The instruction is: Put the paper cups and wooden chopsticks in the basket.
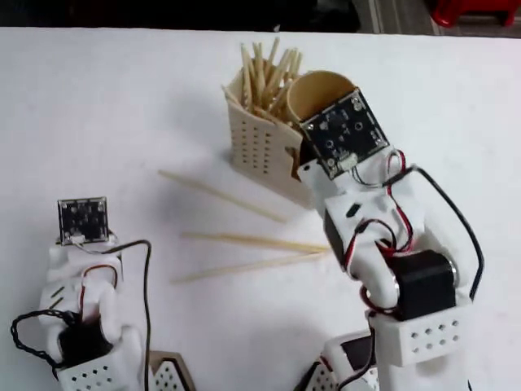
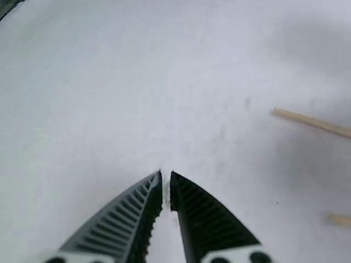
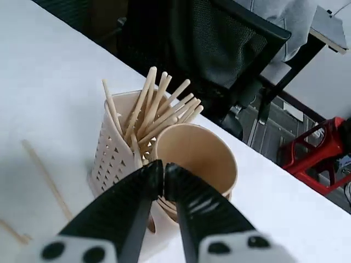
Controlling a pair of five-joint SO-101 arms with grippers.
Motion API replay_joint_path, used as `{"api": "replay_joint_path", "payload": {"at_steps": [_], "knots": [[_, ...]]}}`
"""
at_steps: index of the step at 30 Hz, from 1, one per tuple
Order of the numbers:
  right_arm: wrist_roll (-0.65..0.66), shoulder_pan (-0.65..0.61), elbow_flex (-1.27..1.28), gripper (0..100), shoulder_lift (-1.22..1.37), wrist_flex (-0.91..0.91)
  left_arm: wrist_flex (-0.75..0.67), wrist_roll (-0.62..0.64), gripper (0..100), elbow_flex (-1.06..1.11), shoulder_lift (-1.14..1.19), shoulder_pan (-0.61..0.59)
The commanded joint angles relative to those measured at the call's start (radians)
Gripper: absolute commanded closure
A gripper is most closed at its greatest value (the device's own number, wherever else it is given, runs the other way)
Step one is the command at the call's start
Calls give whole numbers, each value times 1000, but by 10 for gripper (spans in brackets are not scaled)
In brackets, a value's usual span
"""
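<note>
A cream perforated basket [image 1: 259,151] stands at the table's far middle with a bundle of wooden chopsticks [image 1: 264,73] upright in it. A tan paper cup [image 1: 319,91] sits in its right side. In the right wrist view the basket [image 3: 112,159] and cup [image 3: 200,156] lie just past my right gripper [image 3: 163,167], shut at the cup's near rim with nothing seen between its fingers. Three chopsticks lie loose on the table: one slanted [image 1: 220,195] and two nearly level [image 1: 252,240], [image 1: 244,267]. My left gripper [image 2: 165,175] is shut and empty over bare table, a chopstick [image 2: 312,121] off to its side.
My right arm [image 1: 407,285] rises over the table's right side, covering the ends of the two level chopsticks. The left arm [image 1: 81,326] sits folded at the near left. Beyond the far table edge are a black chair [image 3: 219,49] and a red stool [image 3: 323,159].
</note>
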Motion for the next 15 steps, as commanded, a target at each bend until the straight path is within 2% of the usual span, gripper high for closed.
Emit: {"api": "replay_joint_path", "payload": {"at_steps": [1,9,15], "knots": [[-8,-8,-48,980,24,-38,-15,-12,950,-8,-10,-33],[2,22,-206,980,-8,277,-21,-12,950,-8,-10,-39],[63,27,-141,980,-7,381,-21,-12,950,-8,-10,-39]]}}
